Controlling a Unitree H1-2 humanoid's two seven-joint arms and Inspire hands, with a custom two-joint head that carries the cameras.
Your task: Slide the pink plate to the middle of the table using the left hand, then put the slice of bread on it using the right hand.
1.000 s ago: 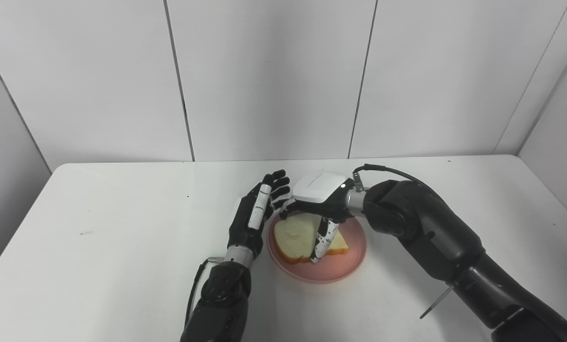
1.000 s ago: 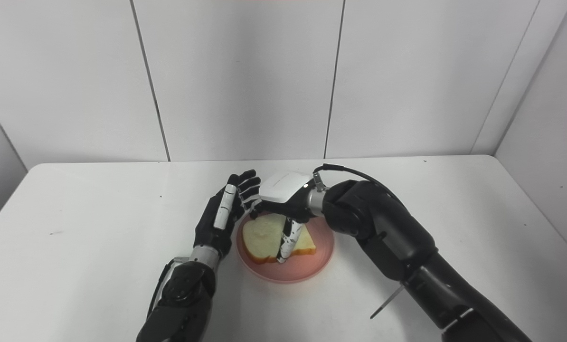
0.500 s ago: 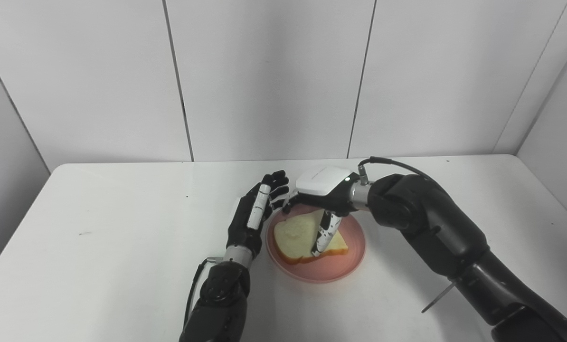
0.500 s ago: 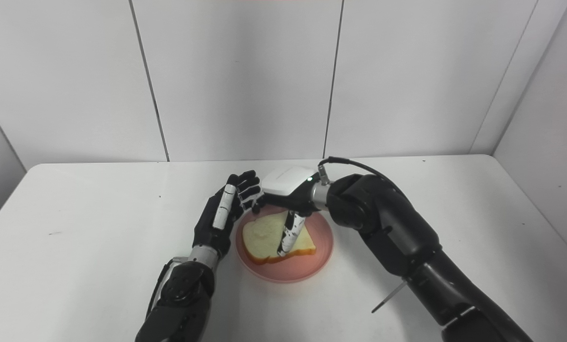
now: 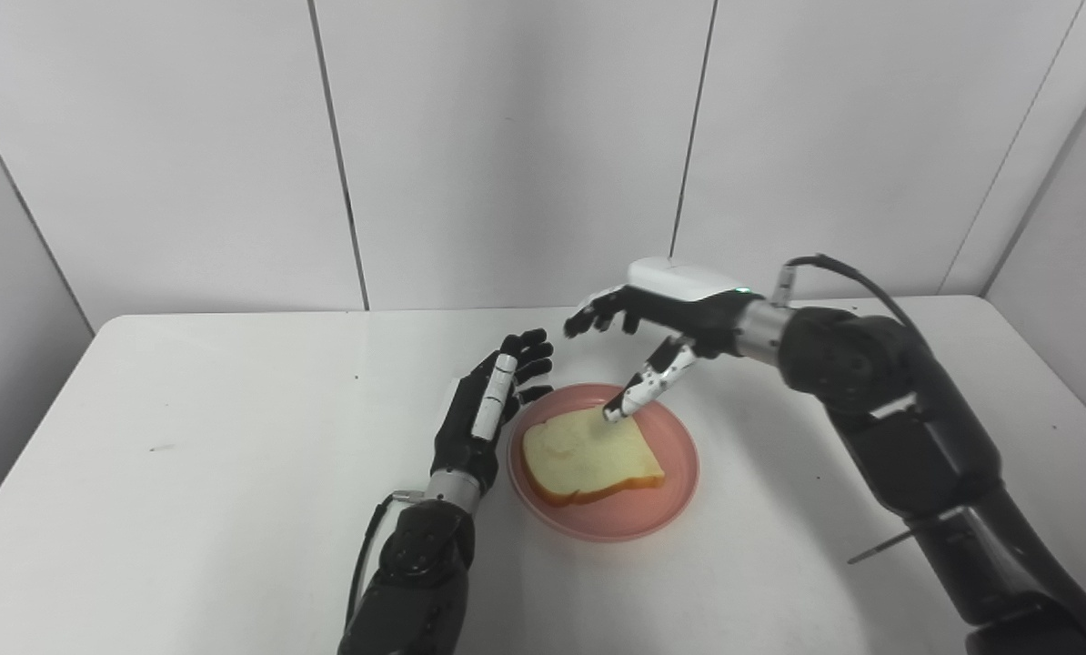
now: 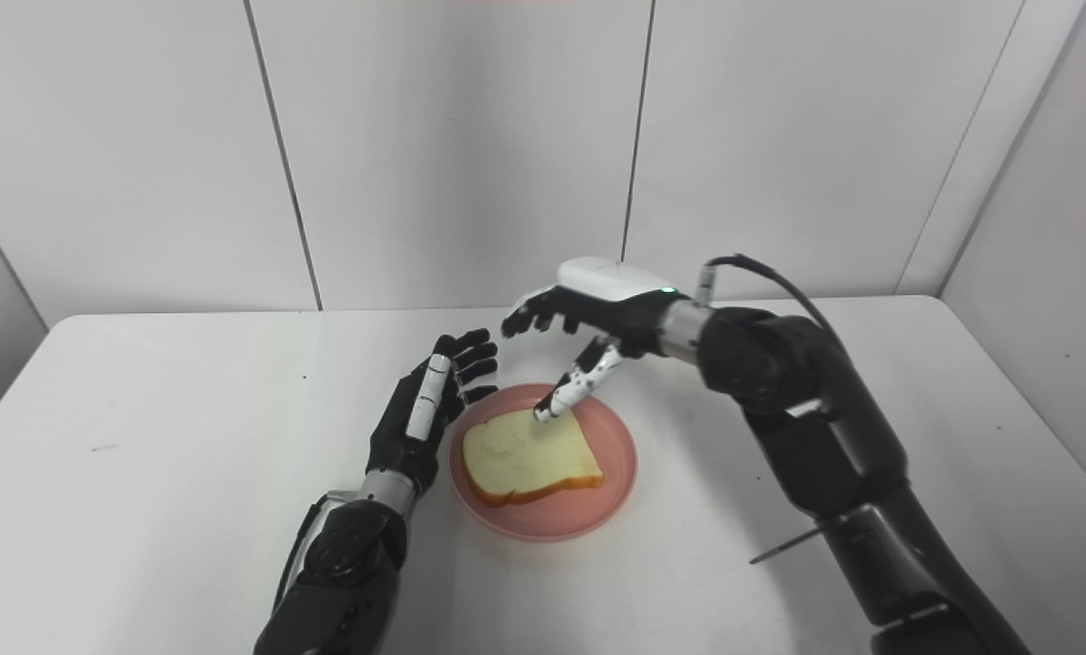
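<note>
I see the slice of white bread with a tan crust (image 5: pixel 590 457) lying flat on the round pink plate (image 5: pixel 670 496), mid-table on the white tabletop (image 5: pixel 188 473). My right hand (image 5: pixel 661 314) hovers above the plate's far edge, fingers spread, holding nothing. My left hand (image 5: pixel 488 409) stands edge-on, fingers apart, empty, just beside the plate's left rim.

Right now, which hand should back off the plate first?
Probably the right hand: it hangs open above the bread on the pink plate. The left hand sits open beside the rim.
</note>
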